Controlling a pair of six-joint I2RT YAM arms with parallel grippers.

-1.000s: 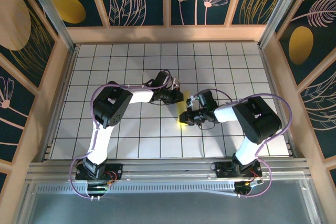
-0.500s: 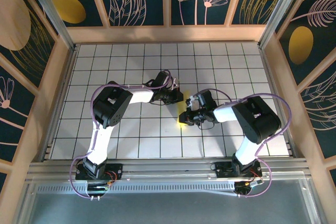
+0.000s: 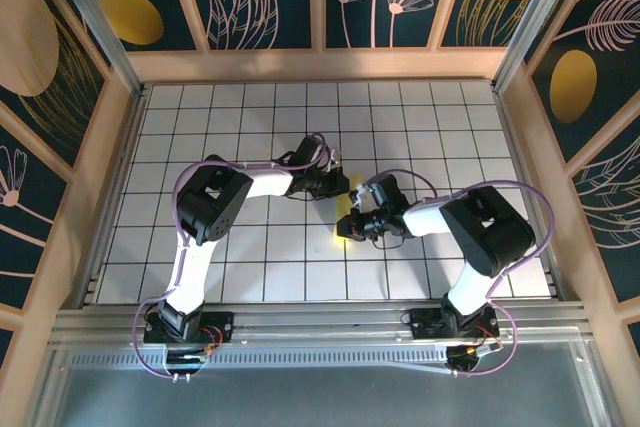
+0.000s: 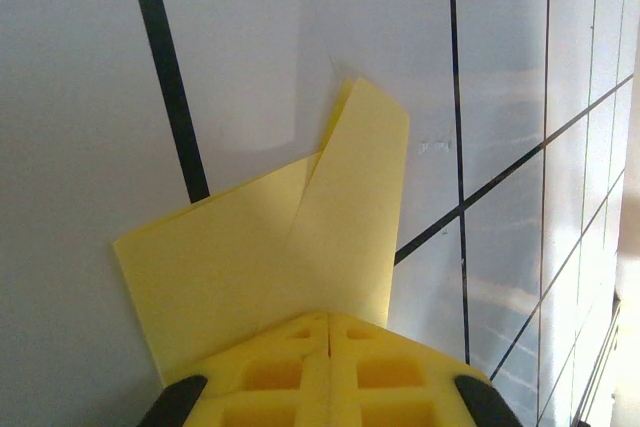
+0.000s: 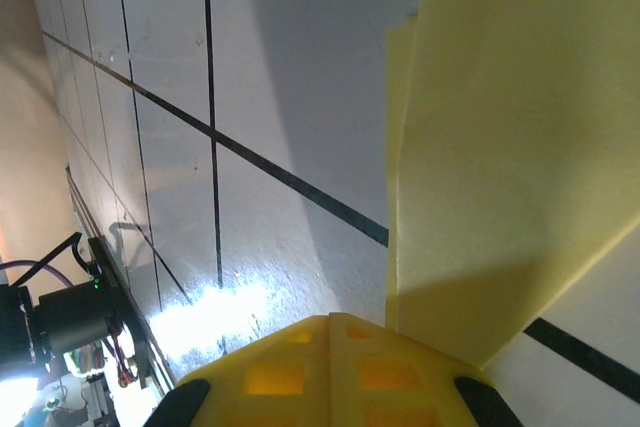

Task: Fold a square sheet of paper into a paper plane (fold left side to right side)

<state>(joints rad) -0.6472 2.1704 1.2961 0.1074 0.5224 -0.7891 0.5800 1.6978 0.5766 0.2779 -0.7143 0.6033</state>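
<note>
Your left arm (image 3: 212, 202) and right arm (image 3: 485, 227) match each other: white tubular links joined by bulky black joint housings, each rising from a black base (image 3: 186, 327). You can trace a purple cable (image 3: 178, 247) looping along each arm from mount to wrist, with small red and orange wires at the mounts. On your wrist cameras, the left gripper (image 4: 328, 319) and right gripper (image 5: 328, 319) carry bright yellow moulded fingers (image 4: 275, 372) with square recessed pockets, edged below by rounded black parts.
</note>
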